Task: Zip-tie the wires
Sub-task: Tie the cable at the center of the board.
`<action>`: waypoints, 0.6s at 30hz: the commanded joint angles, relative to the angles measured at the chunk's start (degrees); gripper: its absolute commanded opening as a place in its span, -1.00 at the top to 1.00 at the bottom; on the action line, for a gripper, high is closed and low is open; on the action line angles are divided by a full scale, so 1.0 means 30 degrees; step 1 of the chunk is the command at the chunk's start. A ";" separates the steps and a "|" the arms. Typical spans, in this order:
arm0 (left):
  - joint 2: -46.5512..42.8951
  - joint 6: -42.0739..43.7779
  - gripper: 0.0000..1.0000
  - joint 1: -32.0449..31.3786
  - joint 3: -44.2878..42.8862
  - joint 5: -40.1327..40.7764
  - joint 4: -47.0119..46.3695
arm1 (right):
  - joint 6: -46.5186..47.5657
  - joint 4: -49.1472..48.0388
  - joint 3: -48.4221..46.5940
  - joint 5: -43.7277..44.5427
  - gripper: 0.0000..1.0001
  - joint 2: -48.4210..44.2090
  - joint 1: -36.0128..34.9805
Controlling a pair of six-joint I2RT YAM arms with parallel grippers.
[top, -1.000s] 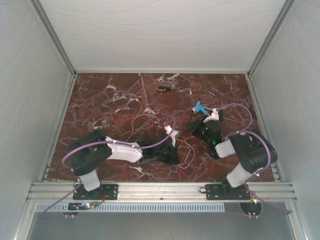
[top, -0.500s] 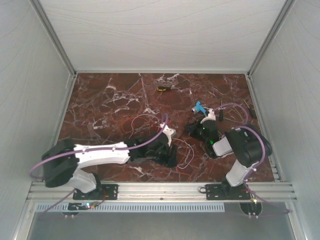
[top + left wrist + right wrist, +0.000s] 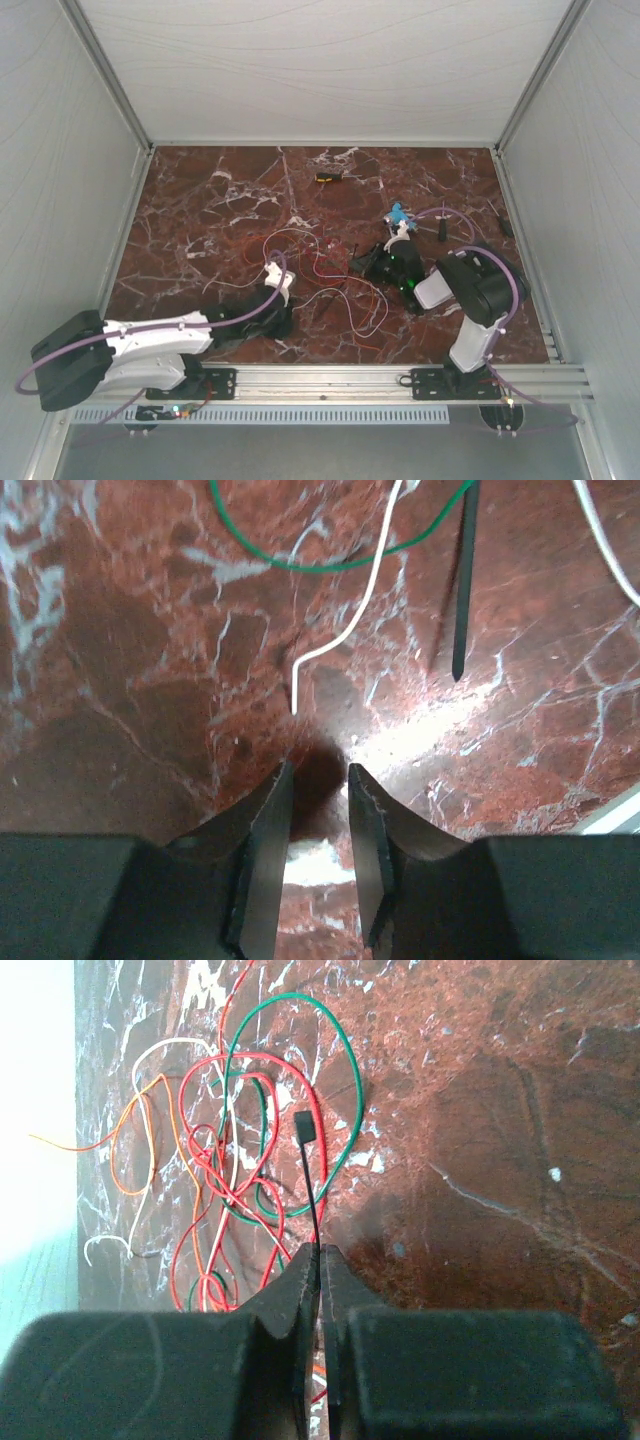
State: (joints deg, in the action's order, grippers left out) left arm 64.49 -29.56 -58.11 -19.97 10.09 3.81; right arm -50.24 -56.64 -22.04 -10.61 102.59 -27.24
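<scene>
While the right gripper (image 3: pixel 322 1252) pinches the zip tie (image 3: pixel 312 1192) at the wires' (image 3: pixel 225 1175) right side, left gripper (image 3: pixel 318 775) sits narrow, empty. Pre-loop step; next: bunch wires, loop tie round.

Top view: even, diffuse light from above; white walls (image 3: pixel 60 200) bright, marble table (image 3: pixel 200 200) darker; soft shadows under arms (image 3: pixel 170 335); low res, wires (image 3: pixel 330 282) barely resolved; walls lean w/ wide-angle perspective. Left wrist view: white glare patch on marble just ahead of left gripper (image 3: pixel 318 768); dark shadow btwn its tips; gripper body near-black, slightly soft; zip tie (image 3: pixel 463 580) sharp, faint shadow to its left. Right wrist view: left edge blown out to white; marble on right dim; right gripper (image 3: pixel 321 1250) underexposed, blurry; wires & zip tie in focus.
</scene>
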 commanded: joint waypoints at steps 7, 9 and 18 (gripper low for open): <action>-0.0263 0.8081 0.46 0.2802 0.2400 -0.2035 -1.1131 | -0.3341 0.6993 -0.2453 0.0028 1.00 -0.1947 0.0093; 0.0615 0.9304 0.47 0.2902 0.2315 -0.2591 -1.1628 | -0.3650 0.7454 -0.2990 -0.1009 1.00 -0.1442 0.0160; -0.0837 1.6054 -0.12 0.1107 0.5727 -0.7233 -1.6572 | -0.2803 0.8919 -0.2617 -0.2350 1.00 -0.0831 0.0354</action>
State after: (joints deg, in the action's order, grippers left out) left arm 64.55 3.90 -51.27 -7.03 -3.99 -32.49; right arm -61.01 -33.89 -30.81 -16.29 99.96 -26.35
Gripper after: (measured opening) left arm 0.489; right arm 0.002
